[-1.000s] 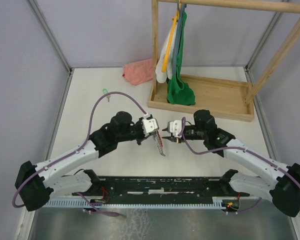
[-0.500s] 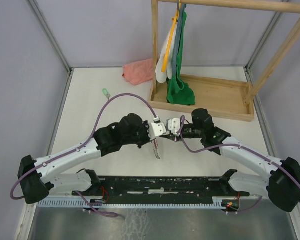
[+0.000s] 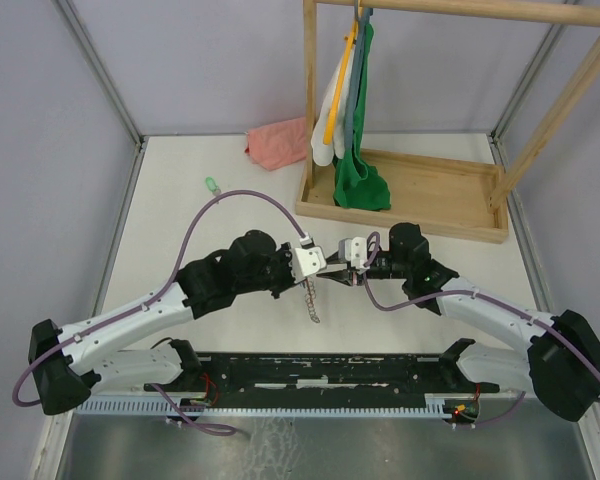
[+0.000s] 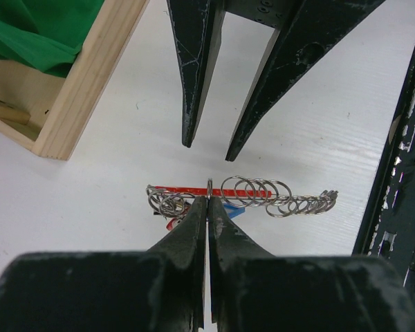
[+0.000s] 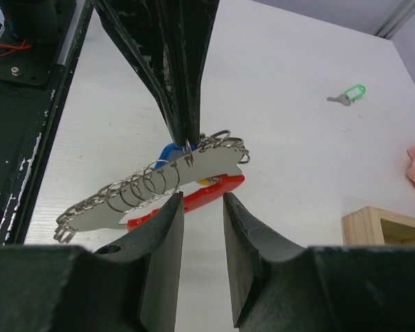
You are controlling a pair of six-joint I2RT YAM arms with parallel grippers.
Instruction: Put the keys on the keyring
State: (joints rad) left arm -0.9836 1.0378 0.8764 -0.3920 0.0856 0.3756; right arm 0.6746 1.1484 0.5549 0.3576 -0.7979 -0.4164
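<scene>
My left gripper (image 3: 316, 263) is shut on a ring of the keyring (image 4: 209, 185) and holds it above the table. The keyring's red strap (image 5: 209, 193) and its strip of silvery rings (image 4: 277, 197) hang out sideways; in the top view the chain (image 3: 311, 302) dangles below the gripper. The blue key (image 5: 169, 151) hangs behind the keyring, mostly hidden. My right gripper (image 5: 202, 202) is open, its fingertips just short of the red strap, facing the left gripper (image 5: 187, 142). The light green key (image 3: 211, 185) lies on the table at the far left, also seen in the right wrist view (image 5: 351, 93).
A wooden rack (image 3: 410, 195) with hanging green and white cloths (image 3: 358, 120) stands at the back right. A pink cloth (image 3: 278, 143) lies at the back. The black base rail (image 3: 320, 370) runs along the near edge.
The grippers have shifted slightly closer together. The keyring stays held in the left gripper, its chain now hanging straighter down.
</scene>
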